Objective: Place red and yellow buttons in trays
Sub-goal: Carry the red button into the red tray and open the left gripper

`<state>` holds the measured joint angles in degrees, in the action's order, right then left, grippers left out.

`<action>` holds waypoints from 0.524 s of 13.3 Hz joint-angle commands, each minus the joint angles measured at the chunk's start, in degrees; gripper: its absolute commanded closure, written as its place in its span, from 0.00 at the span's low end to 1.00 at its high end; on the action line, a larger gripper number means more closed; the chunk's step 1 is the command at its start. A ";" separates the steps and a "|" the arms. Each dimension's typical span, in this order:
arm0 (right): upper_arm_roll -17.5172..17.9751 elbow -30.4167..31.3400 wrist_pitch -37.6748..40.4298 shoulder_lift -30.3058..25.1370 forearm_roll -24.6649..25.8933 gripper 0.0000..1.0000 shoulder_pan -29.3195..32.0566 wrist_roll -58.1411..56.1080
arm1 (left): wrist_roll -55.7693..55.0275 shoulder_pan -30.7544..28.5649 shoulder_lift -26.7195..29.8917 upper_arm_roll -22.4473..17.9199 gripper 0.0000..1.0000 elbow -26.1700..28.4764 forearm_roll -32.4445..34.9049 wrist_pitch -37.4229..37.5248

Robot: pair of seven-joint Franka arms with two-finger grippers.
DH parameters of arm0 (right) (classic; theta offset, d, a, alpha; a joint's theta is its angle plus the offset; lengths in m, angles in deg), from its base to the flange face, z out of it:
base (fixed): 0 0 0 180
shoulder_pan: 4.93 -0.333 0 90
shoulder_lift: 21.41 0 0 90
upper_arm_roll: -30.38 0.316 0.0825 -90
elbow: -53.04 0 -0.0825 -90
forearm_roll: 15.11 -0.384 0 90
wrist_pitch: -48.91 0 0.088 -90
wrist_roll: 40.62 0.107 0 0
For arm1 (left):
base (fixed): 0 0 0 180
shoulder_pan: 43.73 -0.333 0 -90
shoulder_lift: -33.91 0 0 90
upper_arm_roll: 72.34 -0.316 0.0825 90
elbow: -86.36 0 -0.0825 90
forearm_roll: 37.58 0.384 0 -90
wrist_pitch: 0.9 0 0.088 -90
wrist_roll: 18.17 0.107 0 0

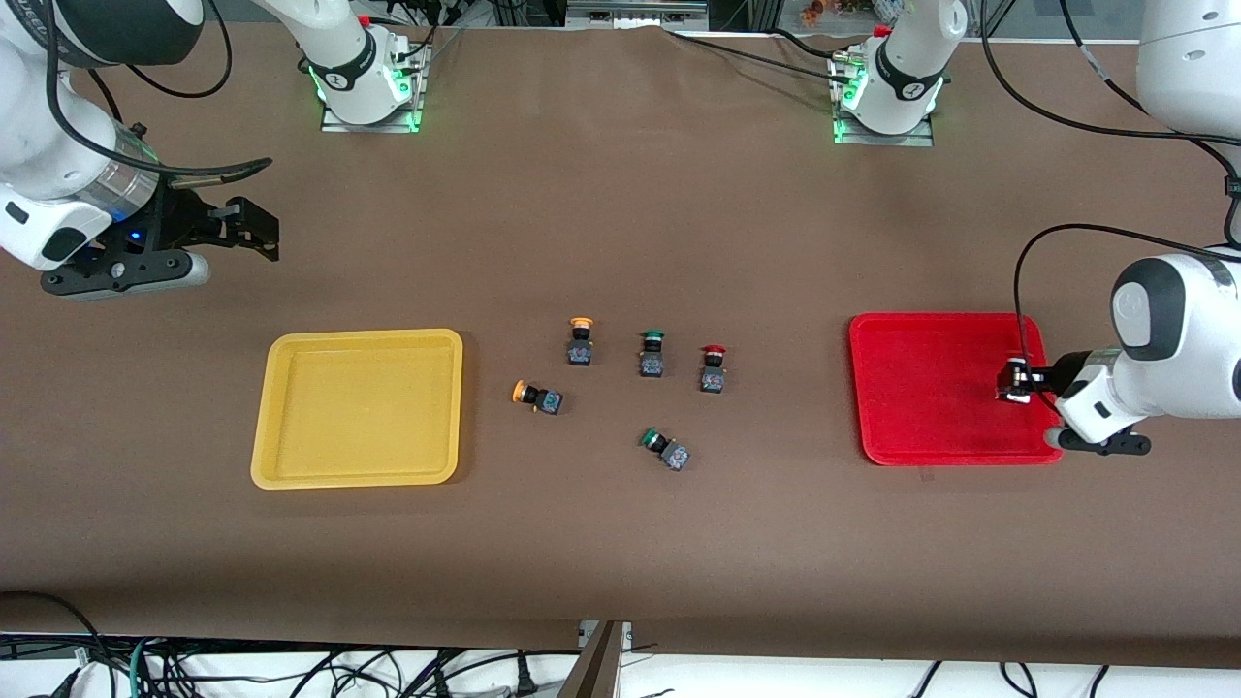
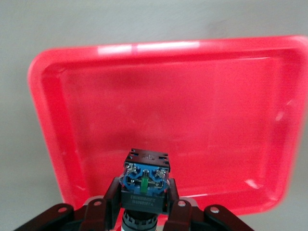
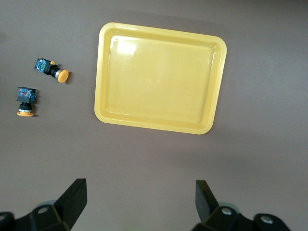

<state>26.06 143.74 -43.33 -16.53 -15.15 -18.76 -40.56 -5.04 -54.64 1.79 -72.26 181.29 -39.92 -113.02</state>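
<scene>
- The table (image 1: 620, 543) is covered with a plain brown cloth; it fills nearly the whole front view, and cables hang under its lower edge.
- The two arm bases stand along the top of the front view, each with a green light at the foot.
- The yellow tray (image 1: 358, 408) lies in the left part of the front view and is empty.
- The red tray (image 1: 931, 388) lies in the right part of the front view.
- The left gripper (image 1: 1014, 380) hangs over the red tray. Its fingers are pinching a button (image 2: 145, 182) with a dark body; the cap is hidden, so I cannot tell its colour.
- The right gripper (image 1: 254, 230) waits in the upper left of the front view, over bare cloth, with its fingers (image 3: 73, 198) spread wide and holding nothing.
- In the middle of the front view, between the trays, lie two yellow buttons (image 1: 580, 341) (image 1: 537, 396), one red button (image 1: 714, 368) and two green buttons (image 1: 652, 353) (image 1: 665, 449).
- All five loose buttons lie apart from each other.
</scene>
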 commanded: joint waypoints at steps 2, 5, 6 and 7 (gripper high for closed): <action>-0.42 -0.79 0.23 0.57 -0.40 0.00 0.47 0.20 | 5.05 -3.22 1.71 0.80 1.00 10.63 0.50 -11.36; -0.07 -0.79 -3.81 5.74 -1.71 0.00 -0.14 0.20 | 5.15 -3.32 1.27 0.80 1.00 10.63 0.41 -11.72; 0.02 -0.87 -3.91 6.71 -1.72 0.00 -0.67 0.20 | 5.15 -3.41 0.75 0.80 1.00 10.63 0.50 -12.51; 0.02 -1.14 -3.91 7.42 -1.80 0.00 -1.37 -0.15 | 5.24 -3.49 0.31 0.71 1.00 10.98 0.50 -14.00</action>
<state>26.05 143.87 -46.89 -11.46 -16.17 -18.94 -40.57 -0.96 -57.47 1.58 -72.09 190.97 -39.92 -124.87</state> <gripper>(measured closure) 0.000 0.590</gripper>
